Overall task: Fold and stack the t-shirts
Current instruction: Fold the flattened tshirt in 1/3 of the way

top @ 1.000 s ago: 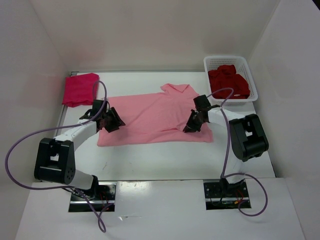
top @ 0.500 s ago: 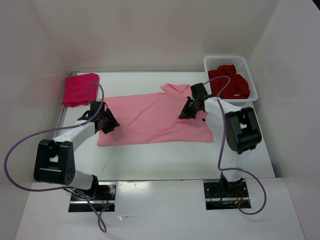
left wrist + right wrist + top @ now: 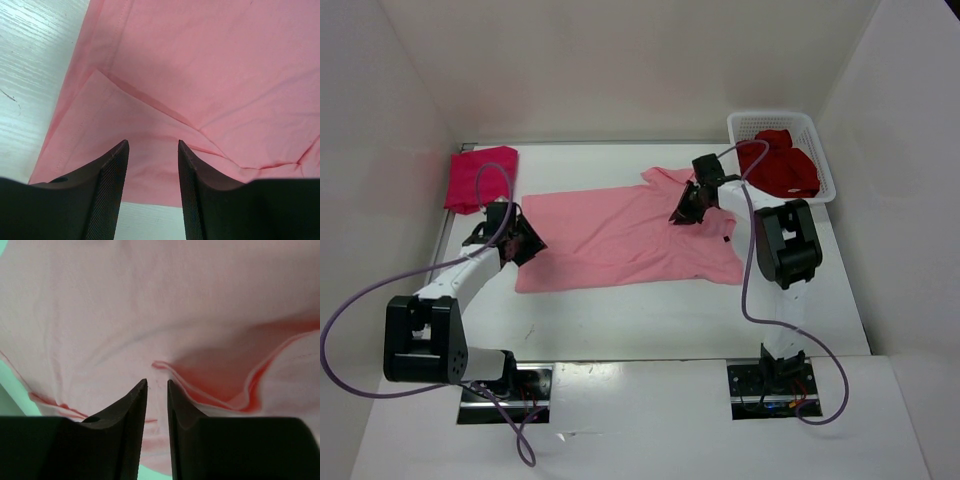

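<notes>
As the light pink t-shirt (image 3: pixel 620 235) stretches left-right, left gripper (image 3: pixel 152 147) gapes over its left end, right gripper (image 3: pixel 157 385), barely parted, over its right.

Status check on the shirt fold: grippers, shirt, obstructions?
Left gripper open over light pink cloth t-shirt edge. Right gripper barely open at a raised fold. Shirt spread out. Nothing blocking.

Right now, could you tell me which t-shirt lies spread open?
The light pink t-shirt, mid-table; the magenta t-shirt sits folded far left, and the dark red t-shirt is bunched in the white basket.
</notes>
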Action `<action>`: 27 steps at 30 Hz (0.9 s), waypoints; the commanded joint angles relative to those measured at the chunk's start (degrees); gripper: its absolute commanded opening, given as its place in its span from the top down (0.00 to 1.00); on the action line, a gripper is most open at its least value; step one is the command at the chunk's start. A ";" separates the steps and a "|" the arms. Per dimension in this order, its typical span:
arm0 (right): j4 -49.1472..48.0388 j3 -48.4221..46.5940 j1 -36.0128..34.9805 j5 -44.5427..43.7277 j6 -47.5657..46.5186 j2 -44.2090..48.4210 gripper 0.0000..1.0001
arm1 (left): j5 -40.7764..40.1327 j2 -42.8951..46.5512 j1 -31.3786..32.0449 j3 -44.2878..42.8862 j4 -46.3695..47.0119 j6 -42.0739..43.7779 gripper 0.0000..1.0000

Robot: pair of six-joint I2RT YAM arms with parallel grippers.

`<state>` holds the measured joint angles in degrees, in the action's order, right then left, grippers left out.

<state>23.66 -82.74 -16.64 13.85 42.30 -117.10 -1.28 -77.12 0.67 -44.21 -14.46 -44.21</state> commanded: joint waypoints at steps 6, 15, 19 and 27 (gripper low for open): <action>0.07 -5.94 -0.14 0.82 -1.17 -1.12 0.63 | -1.53 2.85 -1.46 -2.46 -2.06 0.25 0.48; 0.69 10.01 -0.14 -4.35 -1.53 15.92 0.65 | 3.92 1.72 5.56 -5.46 -3.12 3.60 0.53; -1.86 21.55 -0.14 -5.58 1.55 20.68 0.99 | 5.67 -2.85 14.52 -4.93 -1.29 0.71 0.64; -3.62 31.32 0.38 -10.41 4.72 20.68 1.00 | 10.50 -8.31 12.37 0.51 5.13 -3.51 0.72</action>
<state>22.59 -52.03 -16.43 7.97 45.74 -96.57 6.48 -85.17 17.21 -46.81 -13.02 -44.93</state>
